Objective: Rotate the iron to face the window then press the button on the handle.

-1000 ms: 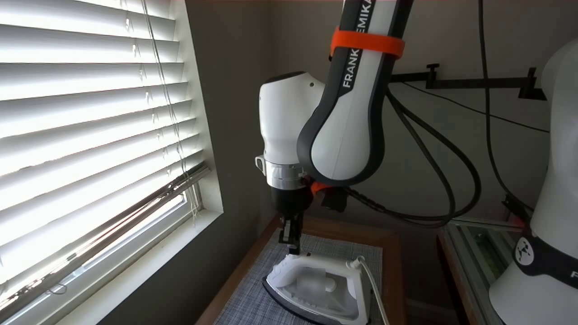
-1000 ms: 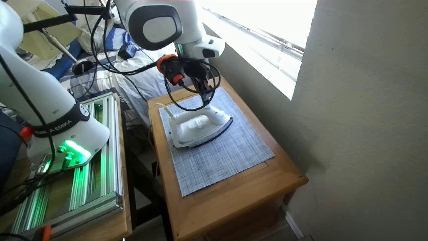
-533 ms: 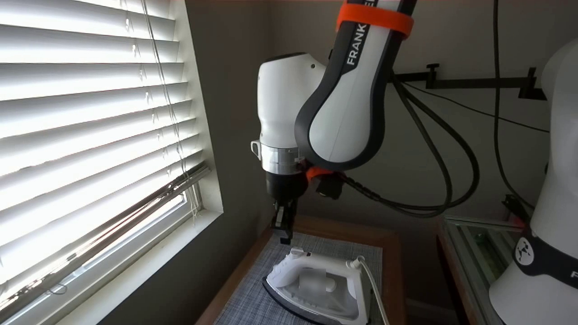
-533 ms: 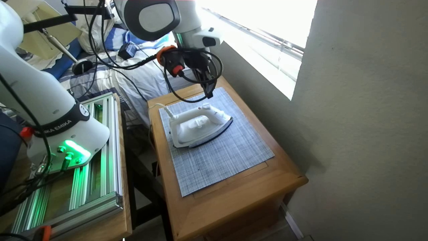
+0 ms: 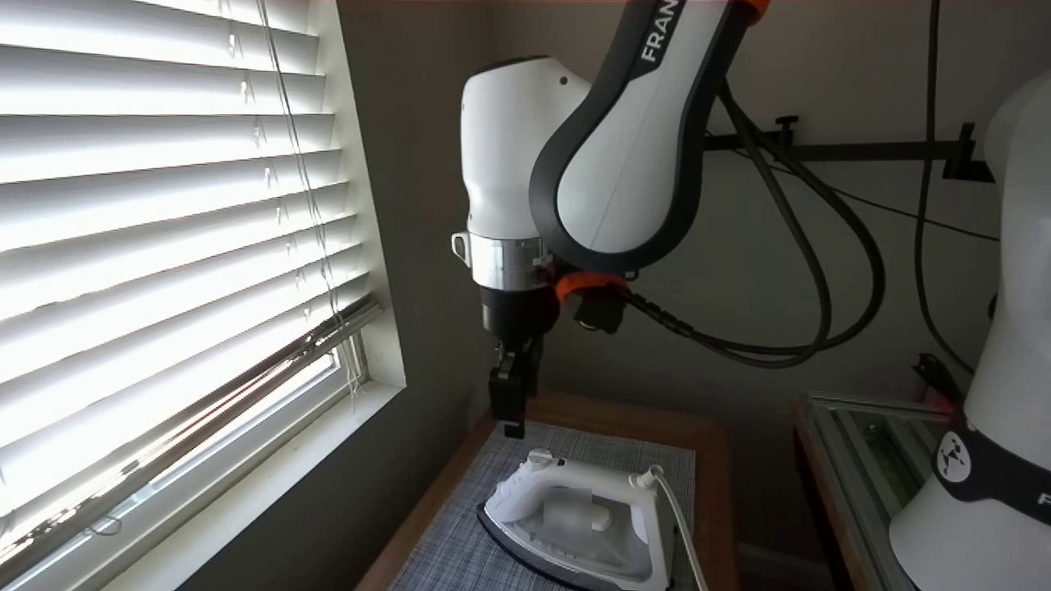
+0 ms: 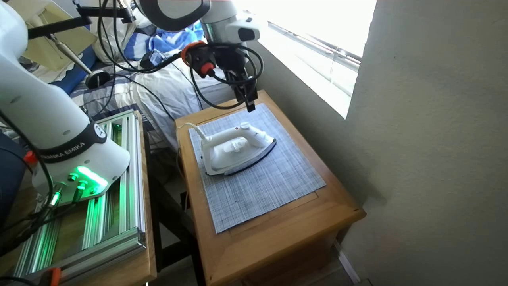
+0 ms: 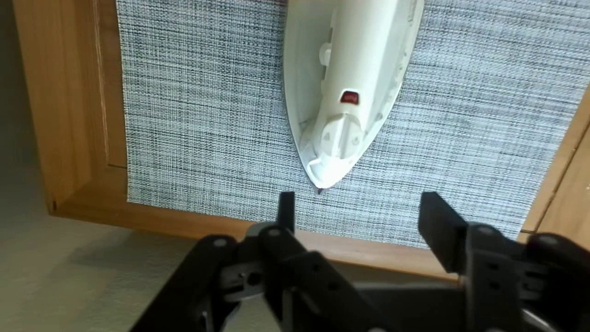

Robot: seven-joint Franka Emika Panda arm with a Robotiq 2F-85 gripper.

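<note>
On a grey woven mat rests the white iron (image 5: 566, 525) (image 6: 236, 155), upright on its soleplate, its pointed nose towards the window (image 5: 164, 205) side. Its arched handle (image 7: 362, 50) carries a red inset (image 7: 349, 97), and a round dial (image 7: 341, 136) sits in front of that. Which part is the button I cannot tell. My gripper (image 7: 358, 196) hangs above the front of the iron, apart from it. In the wrist view the two fingers (image 7: 440, 221) stand wide apart, with mat and table edge seen between them. Both exterior views show the gripper (image 5: 515, 428) (image 6: 251, 107) pointing down.
The grey mat (image 6: 270, 198) covers part of a wooden table (image 6: 285, 238) beside the wall (image 6: 416, 139). A white cord (image 5: 677, 517) trails from the iron's rear. My arm's base (image 6: 79, 159) stands on a metal frame; a bed (image 6: 174, 91) lies behind.
My gripper has risen off the top front of the iron. Its jaws have spread open. The iron has not moved.
</note>
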